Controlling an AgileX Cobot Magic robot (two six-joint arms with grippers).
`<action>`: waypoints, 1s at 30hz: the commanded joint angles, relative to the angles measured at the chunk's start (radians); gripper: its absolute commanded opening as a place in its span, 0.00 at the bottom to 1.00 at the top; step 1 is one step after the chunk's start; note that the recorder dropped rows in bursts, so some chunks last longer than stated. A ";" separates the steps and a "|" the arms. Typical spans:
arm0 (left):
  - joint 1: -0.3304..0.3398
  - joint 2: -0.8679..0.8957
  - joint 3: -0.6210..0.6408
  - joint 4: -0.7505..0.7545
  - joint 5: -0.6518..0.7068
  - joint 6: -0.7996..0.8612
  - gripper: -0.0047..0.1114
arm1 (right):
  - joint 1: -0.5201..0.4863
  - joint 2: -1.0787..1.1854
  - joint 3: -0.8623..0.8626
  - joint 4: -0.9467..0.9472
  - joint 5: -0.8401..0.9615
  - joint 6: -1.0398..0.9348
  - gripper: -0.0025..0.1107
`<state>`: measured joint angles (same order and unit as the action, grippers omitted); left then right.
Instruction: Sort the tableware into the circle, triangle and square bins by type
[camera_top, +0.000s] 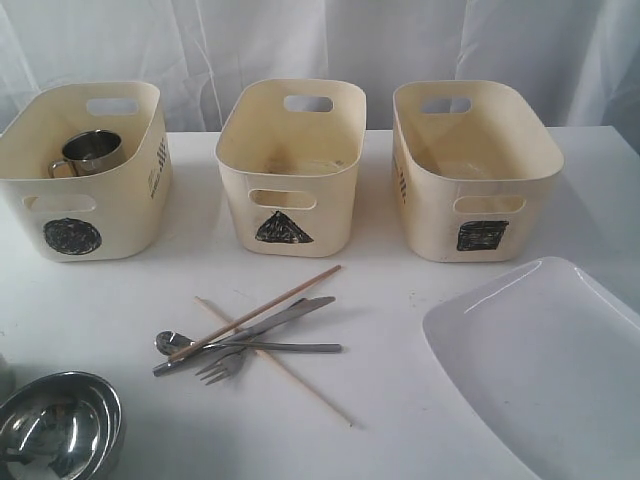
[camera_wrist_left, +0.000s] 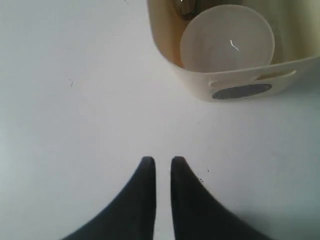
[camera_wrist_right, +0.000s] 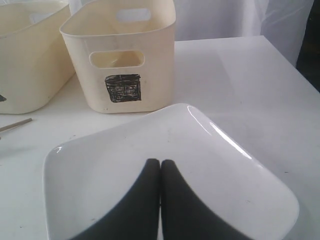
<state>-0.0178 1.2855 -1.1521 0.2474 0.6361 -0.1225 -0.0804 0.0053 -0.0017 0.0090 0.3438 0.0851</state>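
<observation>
A white table (camera_top: 400, 420) holds three cream plastic bins in a row. The middle one, the cream bin marked with a black triangle (camera_top: 290, 170), is the reference point for everything here.

Far left of the triangle bin and much nearer the camera, a shiny round steel bowl (camera_top: 60, 425) sits at the table's front corner. Directly left of the triangle bin stands the cream bin marked with a black circle (camera_top: 85, 195). A shiny steel handled mug (camera_top: 90, 152) stands upright inside it. The left wrist view shows a small round white bowl (camera_wrist_left: 227, 42) in that same bin beside the mug.

The left gripper (camera_wrist_left: 163, 161) hangs over bare table in front of the circle bin. Its two black fingers are a narrow slit apart, with nothing between them.

In front of the triangle bin lies a loose heap of cutlery. It holds a steel spoon (camera_top: 168, 342), a steel fork (camera_top: 220, 365) and a steel knife (camera_top: 300, 309), with one thin wooden chopstick lying over them and another under them.

Directly right of the triangle bin stands the cream bin marked with a black square (camera_top: 470, 175). Farther right and nearer the camera, a large white rounded-rectangle plate (camera_top: 545, 365) lies flat on the table.

The right gripper (camera_wrist_right: 160, 162) is over this plate, its fingers pressed together and gripping nothing. It is not touching the plate.
</observation>
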 joint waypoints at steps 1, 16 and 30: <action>-0.004 -0.017 0.006 0.011 0.121 0.001 0.04 | 0.001 -0.005 0.002 -0.002 -0.003 0.003 0.02; -0.004 0.071 0.173 0.012 0.171 -0.111 0.04 | 0.001 -0.005 0.002 -0.002 -0.003 0.003 0.02; -0.004 0.082 0.250 0.049 0.058 -0.109 0.54 | 0.001 -0.005 0.002 -0.002 -0.003 0.003 0.02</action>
<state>-0.0178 1.3691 -0.9091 0.3046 0.7161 -0.2275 -0.0804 0.0053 -0.0017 0.0090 0.3438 0.0851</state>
